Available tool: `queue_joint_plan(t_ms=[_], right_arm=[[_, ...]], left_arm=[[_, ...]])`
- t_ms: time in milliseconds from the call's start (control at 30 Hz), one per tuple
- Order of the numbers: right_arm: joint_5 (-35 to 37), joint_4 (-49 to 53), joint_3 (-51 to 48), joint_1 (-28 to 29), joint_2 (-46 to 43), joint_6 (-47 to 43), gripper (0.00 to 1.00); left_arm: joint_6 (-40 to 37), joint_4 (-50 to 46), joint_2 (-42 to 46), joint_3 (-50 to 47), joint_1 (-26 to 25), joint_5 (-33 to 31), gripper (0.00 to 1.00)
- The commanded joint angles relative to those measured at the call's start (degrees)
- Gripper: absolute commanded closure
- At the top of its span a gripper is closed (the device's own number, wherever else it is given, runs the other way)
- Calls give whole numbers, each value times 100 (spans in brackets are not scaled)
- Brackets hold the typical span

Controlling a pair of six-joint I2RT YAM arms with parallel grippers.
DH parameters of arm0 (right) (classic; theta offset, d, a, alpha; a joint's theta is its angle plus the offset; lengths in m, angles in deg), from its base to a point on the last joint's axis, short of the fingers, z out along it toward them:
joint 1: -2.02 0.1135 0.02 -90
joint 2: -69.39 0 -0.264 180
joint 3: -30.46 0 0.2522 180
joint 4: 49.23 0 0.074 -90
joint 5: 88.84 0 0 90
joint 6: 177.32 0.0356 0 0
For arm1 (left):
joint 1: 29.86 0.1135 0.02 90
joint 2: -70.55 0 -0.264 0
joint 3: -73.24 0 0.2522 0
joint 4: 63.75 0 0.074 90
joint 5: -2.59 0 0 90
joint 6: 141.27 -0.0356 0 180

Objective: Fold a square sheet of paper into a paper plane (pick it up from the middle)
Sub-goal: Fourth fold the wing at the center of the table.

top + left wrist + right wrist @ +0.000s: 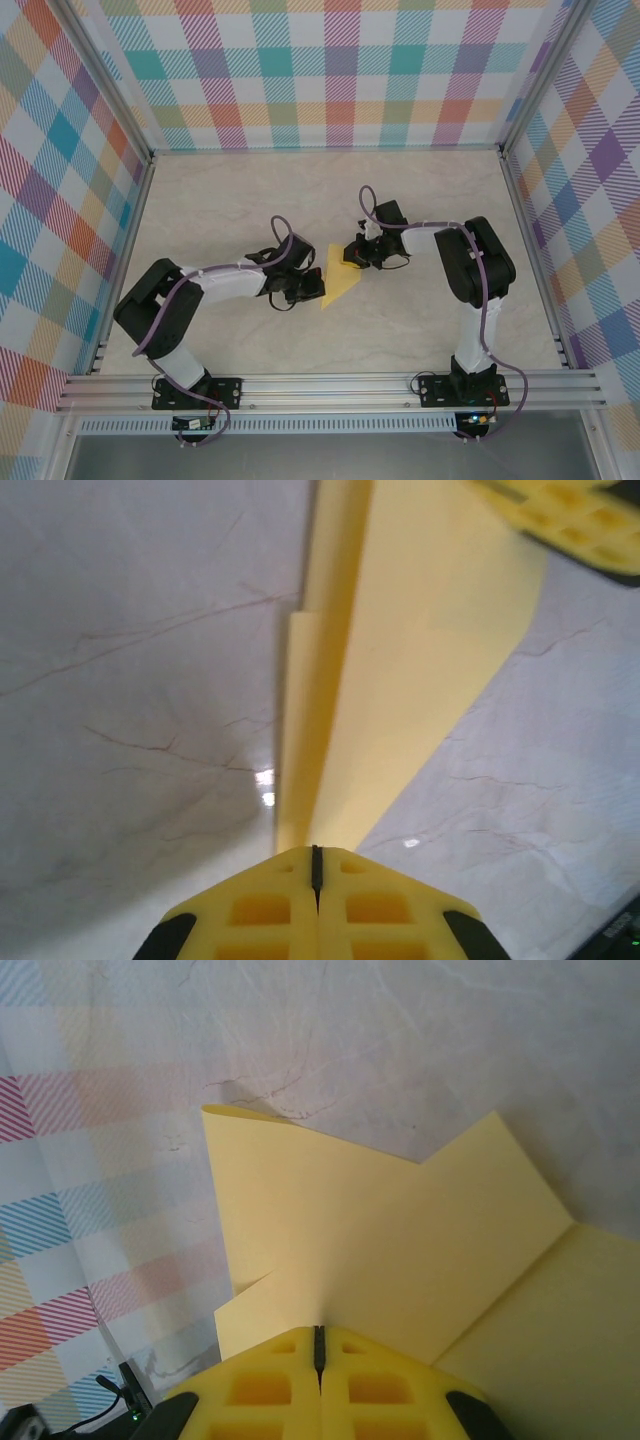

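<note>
The yellow sheet of paper (338, 283), folded into a pointed wedge with layered flaps, sits between the two arms at mid-table. My left gripper (308, 290) is at the paper's left edge and my right gripper (352, 265) is at its upper right edge. In the left wrist view the left gripper (317, 852) is shut, and the folded paper (420, 660) runs straight out from its tips. The right gripper's fingers (570, 520) show at the far end. In the right wrist view the right gripper (320, 1330) is shut on the paper (380, 1230), whose flaps spread beyond it.
The pale marble-patterned table (250, 200) is boxed in by plaid walls (320, 70) on three sides. An aluminium rail (330, 385) runs along the near edge, with both arm bases on it.
</note>
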State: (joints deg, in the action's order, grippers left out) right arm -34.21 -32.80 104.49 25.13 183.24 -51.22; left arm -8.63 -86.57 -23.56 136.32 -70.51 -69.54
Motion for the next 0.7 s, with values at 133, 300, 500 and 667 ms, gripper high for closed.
queue_joint_plan(t_ms=[133, 300, 500, 667], right_arm=[[638, 375, -112, 5, 302, -130, 96], [643, 338, -121, 3, 367, -77, 96], [650, 351, -147, 6, 383, -87, 96], [678, 360, -165, 5, 399, -93, 96]], left_arm=[[479, 563, -218, 649, 100, 401, 94], [945, 1280, -890, 870, 101, 578, 91], [1277, 1750, -1462, 948, 98, 525, 89], [1270, 1411, -1639, 773, 92, 279, 89]])
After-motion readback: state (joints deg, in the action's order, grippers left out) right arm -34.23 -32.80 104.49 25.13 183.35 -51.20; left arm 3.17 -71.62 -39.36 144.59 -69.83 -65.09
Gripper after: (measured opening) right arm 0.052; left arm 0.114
